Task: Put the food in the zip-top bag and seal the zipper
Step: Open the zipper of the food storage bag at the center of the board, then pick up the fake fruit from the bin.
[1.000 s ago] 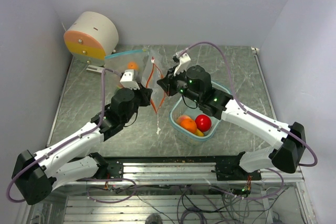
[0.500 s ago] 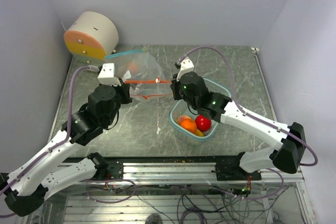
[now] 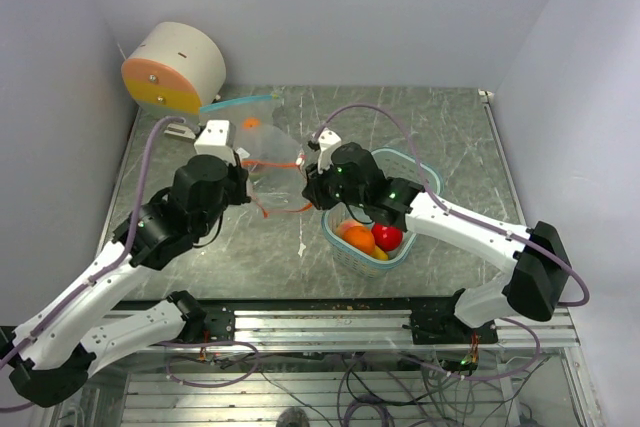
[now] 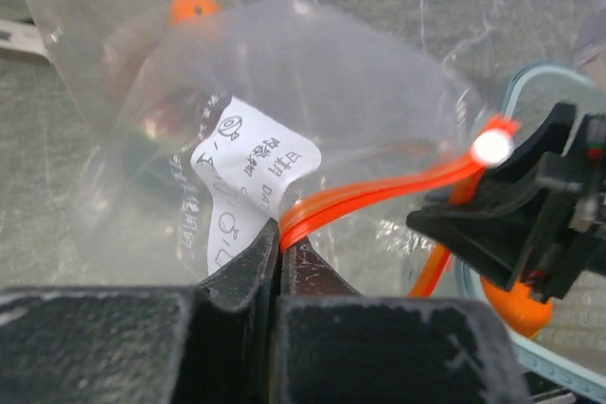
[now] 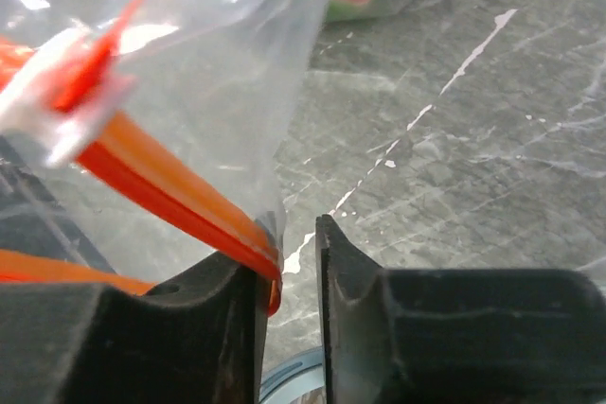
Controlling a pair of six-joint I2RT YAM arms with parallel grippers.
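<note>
Since most of the food (image 3: 372, 237) is seen lying in the teal tub (image 3: 418, 169) on the right, with no food visible inside the held zip-top bag (image 3: 272, 172), its filling is judged to be not yet begun. The bag is held between the two arms by its orange zipper strip (image 4: 379, 198), above the counter (image 3: 450, 127). The left jaws are pressed together on one end of that strip. The right jaws are seen standing slightly apart, with the strip lying against one inner face only, so no firm pinch is shown there. If the strip were pulled taut, it could be slid out of the right jaws and the mouth left to sag shut. The white slider (image 4: 490, 147) sits just beside the right jaws; were it dragged along, the bag could be sealed before the food is loaded.
</note>
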